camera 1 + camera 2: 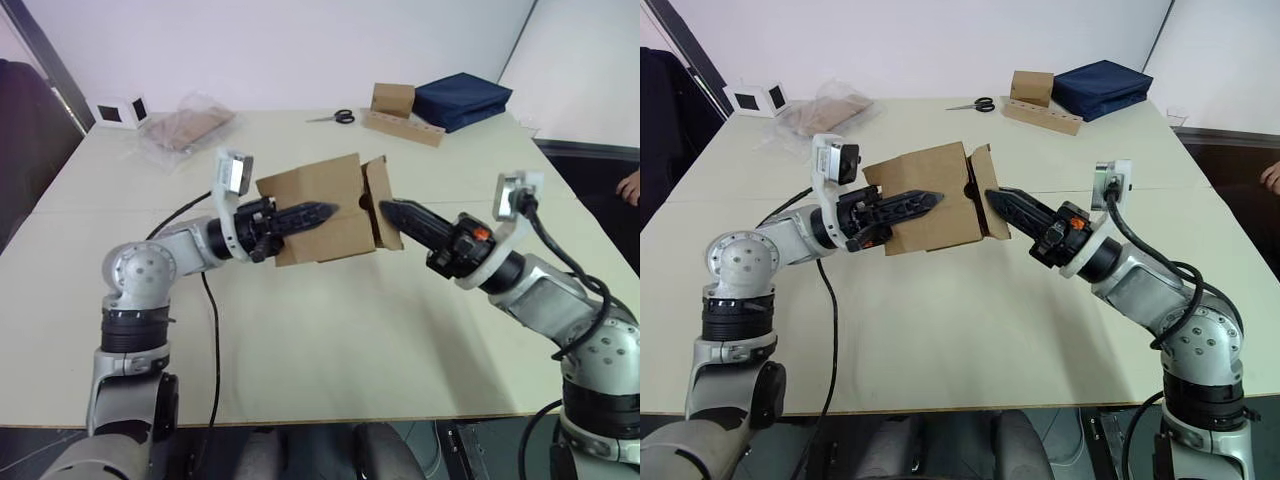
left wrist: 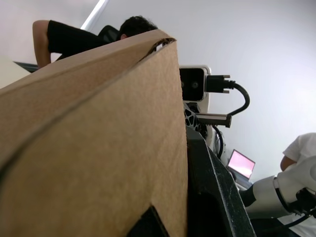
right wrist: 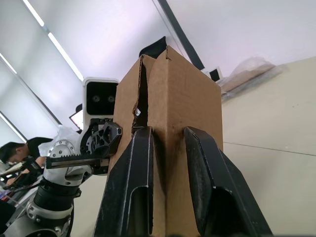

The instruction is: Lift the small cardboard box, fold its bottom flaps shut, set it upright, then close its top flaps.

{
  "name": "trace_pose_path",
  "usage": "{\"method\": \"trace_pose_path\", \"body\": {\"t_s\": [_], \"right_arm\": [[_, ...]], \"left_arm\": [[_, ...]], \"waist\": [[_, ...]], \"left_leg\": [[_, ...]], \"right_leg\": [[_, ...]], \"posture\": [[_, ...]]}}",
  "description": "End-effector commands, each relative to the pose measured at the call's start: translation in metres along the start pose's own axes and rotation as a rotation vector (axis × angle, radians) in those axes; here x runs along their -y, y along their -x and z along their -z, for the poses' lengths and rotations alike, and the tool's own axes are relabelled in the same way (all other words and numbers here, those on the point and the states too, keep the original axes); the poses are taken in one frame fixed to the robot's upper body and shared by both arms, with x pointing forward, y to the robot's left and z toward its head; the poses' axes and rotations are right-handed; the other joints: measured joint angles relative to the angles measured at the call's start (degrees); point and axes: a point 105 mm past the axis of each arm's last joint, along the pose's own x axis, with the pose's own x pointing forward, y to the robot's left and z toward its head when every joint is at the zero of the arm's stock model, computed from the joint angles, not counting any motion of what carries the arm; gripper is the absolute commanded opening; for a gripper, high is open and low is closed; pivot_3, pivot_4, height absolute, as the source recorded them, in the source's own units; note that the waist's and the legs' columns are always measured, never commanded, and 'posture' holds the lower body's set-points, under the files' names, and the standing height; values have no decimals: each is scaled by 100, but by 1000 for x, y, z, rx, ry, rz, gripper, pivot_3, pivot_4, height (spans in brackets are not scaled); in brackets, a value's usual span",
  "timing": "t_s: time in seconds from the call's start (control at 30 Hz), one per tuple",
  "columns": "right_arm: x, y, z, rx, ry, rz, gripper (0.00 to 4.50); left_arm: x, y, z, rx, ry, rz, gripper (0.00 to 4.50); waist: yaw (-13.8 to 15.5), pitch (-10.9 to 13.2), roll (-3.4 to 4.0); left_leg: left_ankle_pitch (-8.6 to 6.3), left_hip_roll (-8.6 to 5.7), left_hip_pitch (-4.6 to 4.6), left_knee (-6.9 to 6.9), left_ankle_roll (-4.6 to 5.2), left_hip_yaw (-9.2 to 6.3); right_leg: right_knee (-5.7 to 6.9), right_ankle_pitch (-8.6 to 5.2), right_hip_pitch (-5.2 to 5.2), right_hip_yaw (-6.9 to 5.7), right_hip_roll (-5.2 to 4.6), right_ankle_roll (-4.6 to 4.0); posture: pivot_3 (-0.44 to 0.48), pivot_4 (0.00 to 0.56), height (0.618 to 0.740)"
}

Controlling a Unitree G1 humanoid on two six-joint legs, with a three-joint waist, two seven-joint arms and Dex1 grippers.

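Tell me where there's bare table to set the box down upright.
Bare table lies beneath the held small cardboard box, between both arms toward the near edge. The far edge is crowded: scissors, punched cardboard strip, navy bag, plastic bag.

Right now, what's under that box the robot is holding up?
Bare table lies under the box; the box hangs above it, between the left gripper and the right gripper. Nothing shows inside the box; its walls hide that.

small cardboard box [image 1: 320,210] held above table [image 1: 330,340], left fingers [image 1: 310,213], right fingers [image 1: 405,216]
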Motion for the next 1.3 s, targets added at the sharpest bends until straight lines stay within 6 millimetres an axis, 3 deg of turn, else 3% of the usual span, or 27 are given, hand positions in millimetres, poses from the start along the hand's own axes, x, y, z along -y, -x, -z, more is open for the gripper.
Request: {"method": "trace_pose_path", "body": {"t_s": [0.03, 0.9, 1.3], "right_arm": [[-11, -5, -7, 37, 36, -28, 989], [-31, -25, -5, 95, -54, -42, 989], [-19, -19, -21, 148, -143, -3, 989]], "left_arm": [[9, -7, -3, -3, -42, 40, 0], [8, -20, -12, 102, -4, 52, 0], [6, -11, -14, 109, -9, 30, 0]], "waist": [[0, 0, 0], [-2, 0, 0], [-4, 0, 0]], "left_leg": [[0, 0, 0, 0, 0, 0], [0, 0, 0, -1, 0, -1], [0, 0, 0, -1, 0, -1]], "right_leg": [[0, 0, 0, 0, 0, 0], [0, 0, -1, 0, 0, 0], [0, 0, -1, 0, 1, 0]], "posture": [[0, 150, 740], [0, 150, 740], [0, 150, 740]]}}
